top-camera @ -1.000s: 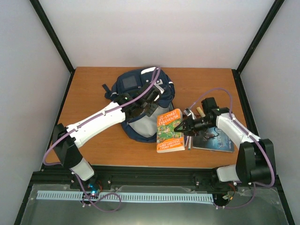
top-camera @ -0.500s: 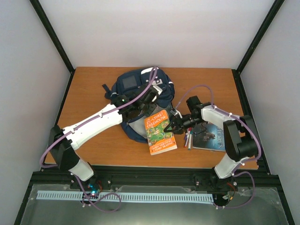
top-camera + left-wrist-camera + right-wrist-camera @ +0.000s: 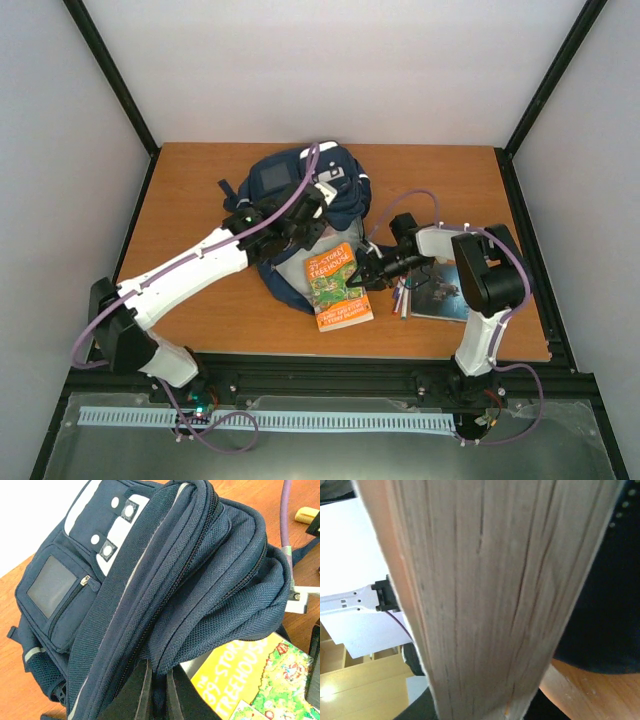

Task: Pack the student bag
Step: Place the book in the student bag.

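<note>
The navy student bag (image 3: 300, 195) lies at the table's middle back; it fills the left wrist view (image 3: 165, 580). My left gripper (image 3: 300, 225) is shut on the edge of the bag's opening (image 3: 160, 672) and holds the flap up. My right gripper (image 3: 368, 270) is shut on the right edge of a yellow and green paperback book (image 3: 337, 286). The book's upper left end lies at the bag's mouth. Its page edges fill the right wrist view (image 3: 485, 595). Its yellow cover shows under the flap in the left wrist view (image 3: 245, 680).
A dark blue book (image 3: 445, 297) lies flat right of the paperback. Pens (image 3: 402, 298) lie between the two books. A yellowish object (image 3: 306, 514) shows beyond the bag. The table's front edge (image 3: 330, 355) is near the paperback.
My right gripper has carried the paperback left toward the bag's mouth. My left arm has shifted a little left and kept its hold on the flap.
</note>
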